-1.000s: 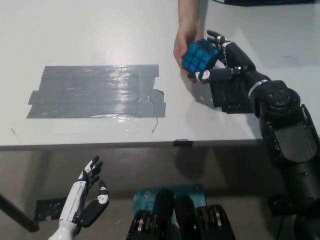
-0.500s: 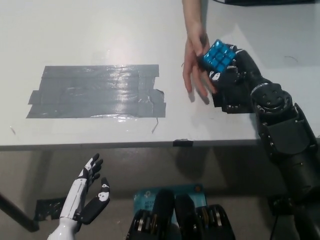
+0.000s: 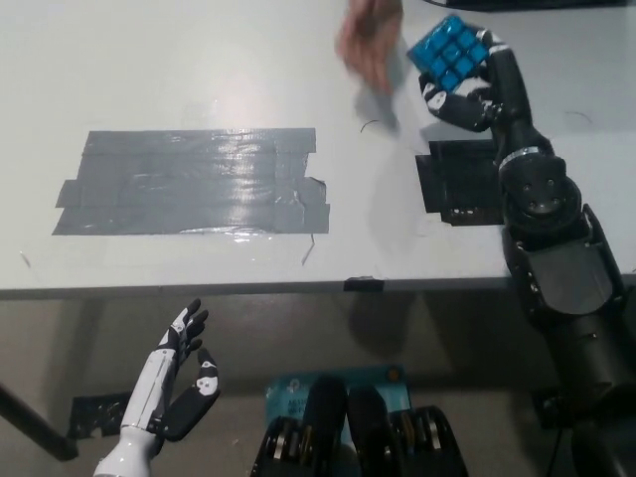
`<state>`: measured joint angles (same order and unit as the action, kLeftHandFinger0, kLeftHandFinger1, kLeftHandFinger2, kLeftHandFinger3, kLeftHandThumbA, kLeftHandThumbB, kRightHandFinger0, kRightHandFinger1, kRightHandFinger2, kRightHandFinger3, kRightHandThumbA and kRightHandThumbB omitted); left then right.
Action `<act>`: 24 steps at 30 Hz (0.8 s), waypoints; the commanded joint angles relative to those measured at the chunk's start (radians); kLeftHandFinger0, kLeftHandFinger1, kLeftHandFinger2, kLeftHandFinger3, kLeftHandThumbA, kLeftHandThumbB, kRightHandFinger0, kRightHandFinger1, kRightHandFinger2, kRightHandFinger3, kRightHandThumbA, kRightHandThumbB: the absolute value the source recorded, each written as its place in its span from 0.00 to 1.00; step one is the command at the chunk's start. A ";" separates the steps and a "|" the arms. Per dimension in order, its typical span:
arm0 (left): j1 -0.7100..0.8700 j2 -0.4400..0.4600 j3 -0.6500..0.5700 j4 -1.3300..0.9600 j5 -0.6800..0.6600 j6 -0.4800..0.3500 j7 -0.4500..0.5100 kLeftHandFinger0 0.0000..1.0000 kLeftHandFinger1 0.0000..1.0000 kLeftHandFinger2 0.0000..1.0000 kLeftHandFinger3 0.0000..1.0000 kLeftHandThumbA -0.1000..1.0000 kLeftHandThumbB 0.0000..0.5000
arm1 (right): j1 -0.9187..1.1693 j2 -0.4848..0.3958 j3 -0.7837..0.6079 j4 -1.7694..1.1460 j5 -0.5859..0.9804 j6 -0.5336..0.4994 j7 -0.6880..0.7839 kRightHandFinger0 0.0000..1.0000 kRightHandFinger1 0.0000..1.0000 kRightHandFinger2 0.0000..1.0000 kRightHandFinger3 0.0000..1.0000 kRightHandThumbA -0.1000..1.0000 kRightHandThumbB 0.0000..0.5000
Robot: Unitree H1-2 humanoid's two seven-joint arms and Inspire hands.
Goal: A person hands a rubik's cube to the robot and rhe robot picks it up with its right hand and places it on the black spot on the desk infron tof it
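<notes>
Head view: cube (image 3: 450,52) in R hand (image 3: 469,84)

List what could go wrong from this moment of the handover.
The right hand holds the Rubik's cube at its fingertips, so it might slip on the way down. The person's hand is close by and could be bumped. The black spot lies partly under the arm, so placement may be misjudged.

A broad patch of grey duct tape (image 3: 194,182) lies on the left of the white desk, and a blue box (image 3: 333,386) sits on the floor below the near edge.
</notes>
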<state>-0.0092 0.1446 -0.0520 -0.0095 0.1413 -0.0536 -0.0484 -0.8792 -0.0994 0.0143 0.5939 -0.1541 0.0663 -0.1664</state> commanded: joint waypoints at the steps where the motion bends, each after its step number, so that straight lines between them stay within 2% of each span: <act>1: 0.008 0.003 -0.005 -0.044 0.002 -0.002 -0.007 1.00 1.00 1.00 1.00 0.12 0.30 | -0.014 -0.008 -0.007 -0.079 -0.029 -0.074 -0.050 0.02 0.40 0.73 0.78 0.31 0.52; 3: 0.007 0.006 -0.001 -0.042 0.002 -0.004 -0.007 1.00 1.00 1.00 1.00 0.14 0.31 | -0.013 -0.021 -0.007 -0.110 -0.040 -0.074 -0.049 0.04 0.43 0.77 0.82 0.27 0.48; 6: 0.004 0.006 0.000 -0.045 0.001 0.004 -0.008 1.00 1.00 1.00 1.00 0.15 0.30 | -0.017 -0.050 -0.011 -0.132 -0.047 -0.072 -0.042 0.03 0.43 0.77 0.79 0.22 0.46; 10: -0.006 0.009 0.003 -0.038 -0.004 -0.002 -0.010 0.99 1.00 1.00 1.00 0.12 0.28 | -0.033 -0.091 -0.011 -0.054 -0.035 -0.105 -0.019 0.02 0.41 0.73 0.72 0.18 0.44; 12: -0.019 0.012 0.006 -0.026 0.000 -0.012 -0.006 0.98 1.00 1.00 1.00 0.07 0.26 | -0.051 -0.111 0.009 0.019 -0.058 -0.116 -0.024 0.03 0.41 0.71 0.69 0.20 0.45; 16: -0.002 0.017 0.009 -0.033 -0.001 -0.014 -0.007 0.99 1.00 1.00 1.00 0.10 0.27 | -0.037 -0.120 0.031 0.098 -0.067 -0.119 -0.021 0.02 0.37 0.67 0.64 0.27 0.50; 17: -0.003 0.019 0.008 -0.030 -0.001 -0.019 -0.009 0.99 1.00 1.00 1.00 0.13 0.28 | -0.032 -0.123 0.037 0.120 -0.068 -0.129 -0.023 0.01 0.37 0.66 0.64 0.25 0.51; 20: -0.011 0.020 0.008 -0.027 -0.002 -0.019 -0.010 0.99 1.00 1.00 1.00 0.14 0.28 | -0.033 -0.130 0.046 0.159 -0.071 -0.159 -0.025 0.00 0.32 0.59 0.59 0.24 0.51; 21: -0.012 0.018 0.009 -0.026 -0.003 -0.020 -0.009 0.97 1.00 1.00 1.00 0.12 0.28 | -0.027 -0.133 0.054 0.173 -0.078 -0.168 -0.022 0.00 0.30 0.57 0.58 0.22 0.48; 24: -0.013 0.019 0.011 -0.028 -0.003 -0.017 -0.008 0.95 1.00 1.00 1.00 0.10 0.27 | -0.021 -0.138 0.070 0.216 -0.084 -0.200 -0.016 0.01 0.29 0.56 0.58 0.23 0.51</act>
<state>-0.0122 0.1496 -0.0466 -0.0164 0.1418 -0.0541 -0.0510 -0.8615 -0.2132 0.0669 0.7924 -0.2127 -0.0275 -0.1823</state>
